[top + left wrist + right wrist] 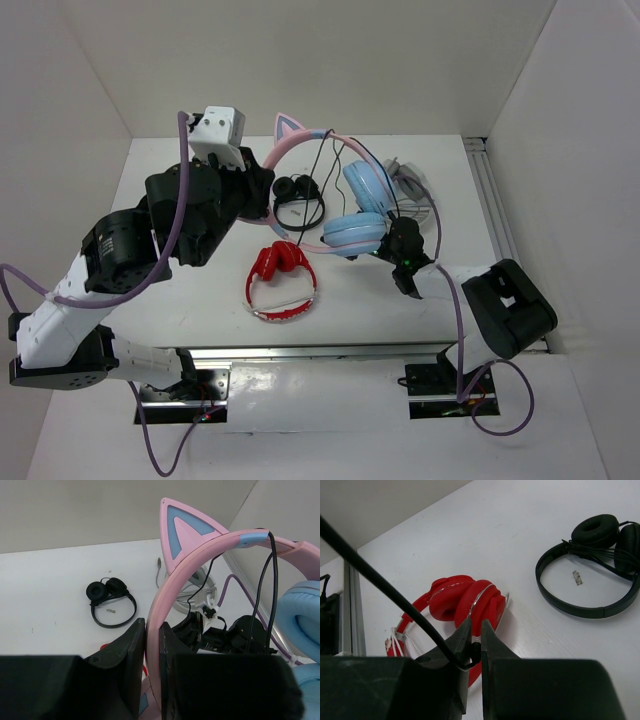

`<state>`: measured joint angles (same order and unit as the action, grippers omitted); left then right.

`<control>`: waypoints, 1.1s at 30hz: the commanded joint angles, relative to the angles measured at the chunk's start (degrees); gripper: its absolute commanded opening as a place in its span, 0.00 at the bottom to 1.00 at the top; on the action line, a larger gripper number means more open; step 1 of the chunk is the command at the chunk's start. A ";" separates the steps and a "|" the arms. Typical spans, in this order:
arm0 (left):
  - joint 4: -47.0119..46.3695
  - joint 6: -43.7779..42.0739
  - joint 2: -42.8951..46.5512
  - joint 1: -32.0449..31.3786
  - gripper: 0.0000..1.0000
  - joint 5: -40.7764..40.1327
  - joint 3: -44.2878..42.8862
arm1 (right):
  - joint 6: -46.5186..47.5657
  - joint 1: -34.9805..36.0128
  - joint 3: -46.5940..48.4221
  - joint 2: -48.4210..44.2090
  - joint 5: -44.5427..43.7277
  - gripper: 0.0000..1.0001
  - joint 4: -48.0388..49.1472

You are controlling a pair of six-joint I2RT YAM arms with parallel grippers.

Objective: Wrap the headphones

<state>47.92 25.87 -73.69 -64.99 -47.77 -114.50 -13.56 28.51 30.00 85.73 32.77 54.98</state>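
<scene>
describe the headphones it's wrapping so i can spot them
Look towards the far middle of the white table. The headphones there, held by the left gripper, alone have a pink cat-eared band and light blue cups, unlike the red pair and the black pair nearby.

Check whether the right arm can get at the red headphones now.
Probably not yet: the right gripper is shut on the cable. Nothing else seems to block the red headphones.

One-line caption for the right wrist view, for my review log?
Right pincer pinches the black cable; red headphones and black headphones lie on the table beyond.
</scene>
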 commanded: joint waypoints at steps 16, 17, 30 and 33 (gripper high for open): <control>-9.42 13.50 5.66 4.94 0.00 -16.22 5.43 | 8.46 17.44 -5.74 -17.43 -17.29 0.00 -14.10; -9.43 14.73 5.66 5.83 0.00 -16.22 5.43 | 9.77 20.50 -5.74 -19.88 -20.26 0.00 -16.29; -0.81 25.46 -1.80 21.12 0.00 -12.80 3.76 | 13.30 40.91 -4.60 -35.37 -31.45 0.00 -30.61; -0.28 26.08 -3.56 24.90 0.00 -11.13 3.76 | 14.44 45.22 -1.79 -33.71 -32.86 0.00 -34.75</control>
<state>53.41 46.30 -77.12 -43.20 -58.15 -108.42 -0.91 70.63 25.26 51.03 2.15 27.75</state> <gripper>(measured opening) 0.263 0.154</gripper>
